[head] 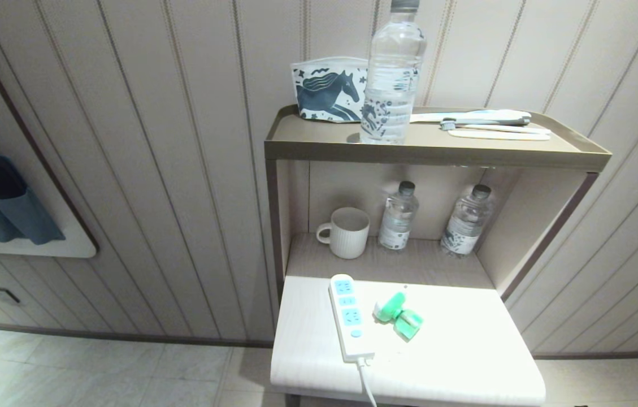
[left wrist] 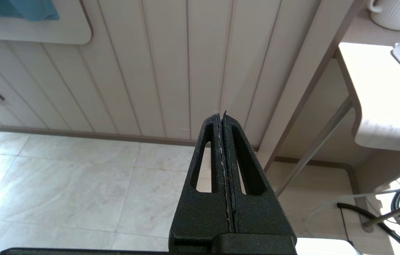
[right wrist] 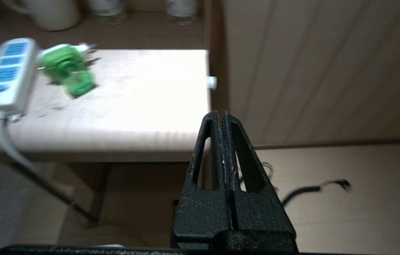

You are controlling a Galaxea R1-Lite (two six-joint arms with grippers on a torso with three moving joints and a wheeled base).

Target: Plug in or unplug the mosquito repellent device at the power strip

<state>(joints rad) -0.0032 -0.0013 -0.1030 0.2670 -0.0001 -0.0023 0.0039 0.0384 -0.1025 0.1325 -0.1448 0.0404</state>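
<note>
The white power strip (head: 347,317) with light-blue sockets lies on the white table top (head: 465,350), its cable hanging over the front edge. The green-and-white mosquito repellent device (head: 398,315) lies on its side just right of the strip, unplugged; its prongs point away from the strip (right wrist: 5,76) in the right wrist view, where the device (right wrist: 68,69) also shows. Neither arm appears in the head view. My right gripper (right wrist: 220,114) is shut and empty, low and off the table's right front corner. My left gripper (left wrist: 220,114) is shut and empty, down beside the table's left side above the floor.
Behind the table top a shelf holds a white mug (head: 347,232) and two small water bottles (head: 398,216). The upper shelf (head: 307,148) carries a tall bottle (head: 392,73), a horse-print pouch and toothbrushes. Cables (right wrist: 309,189) lie on the floor at the right.
</note>
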